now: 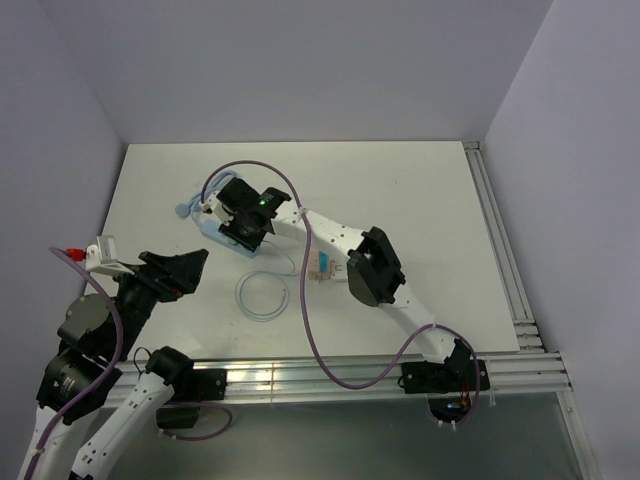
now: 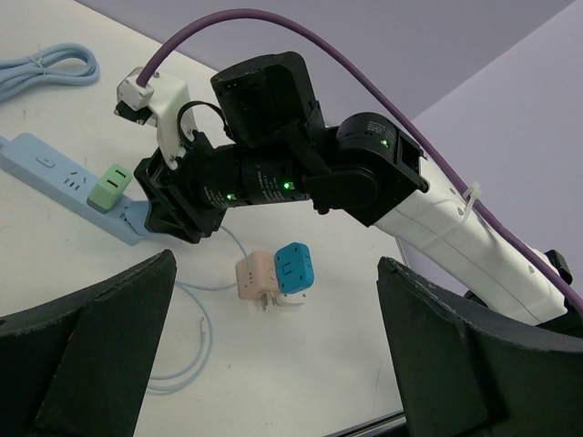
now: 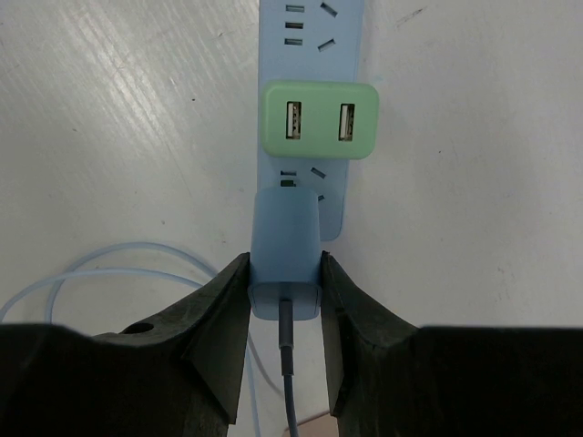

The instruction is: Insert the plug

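Right tool [image 3: 284,269] grips blue plug [image 3: 285,228]; white table [image 3: 474,182], lilac walls [image 1: 300,60].

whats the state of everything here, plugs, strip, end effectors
power strip, lying flat, green charger plugged in
green charger, plugged into the strip, its two ports empty
blue plug, gripped, at the strip's end socket; seated or not, cannot tell
pink adapter, lying loose, unplugged
blue cube adapter, loose beside the pink one
left end effector, open, holding nothing
right end effector, shut on the blue plug
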{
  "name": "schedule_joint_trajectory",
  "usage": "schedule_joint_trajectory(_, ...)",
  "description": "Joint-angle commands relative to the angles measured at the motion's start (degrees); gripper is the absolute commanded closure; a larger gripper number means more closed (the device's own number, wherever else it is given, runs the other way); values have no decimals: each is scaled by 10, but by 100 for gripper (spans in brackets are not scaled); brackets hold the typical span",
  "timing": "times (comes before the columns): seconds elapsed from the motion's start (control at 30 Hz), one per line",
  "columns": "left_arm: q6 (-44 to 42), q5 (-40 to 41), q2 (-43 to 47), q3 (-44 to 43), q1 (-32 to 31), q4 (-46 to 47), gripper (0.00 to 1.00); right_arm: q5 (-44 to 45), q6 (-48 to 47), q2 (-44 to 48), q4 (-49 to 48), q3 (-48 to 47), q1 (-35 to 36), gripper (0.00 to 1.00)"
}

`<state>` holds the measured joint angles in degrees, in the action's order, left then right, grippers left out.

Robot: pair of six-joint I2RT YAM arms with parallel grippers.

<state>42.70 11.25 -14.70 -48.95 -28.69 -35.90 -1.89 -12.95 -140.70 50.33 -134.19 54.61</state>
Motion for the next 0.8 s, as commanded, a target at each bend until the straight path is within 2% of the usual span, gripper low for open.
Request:
schedule_joint_trajectory(0.0,3,-12,0,1,0,17,4,18,-1,-16,22,-10,3,100)
schedule_joint_trajectory(0.17,4,-7,2,-4,0,8,4,59,13,-17,-40,-3,2,100)
schedule_joint_trajectory(0.77,7,-16,-10,5,1,26,4,53,33,-48,-120,5,-8,97)
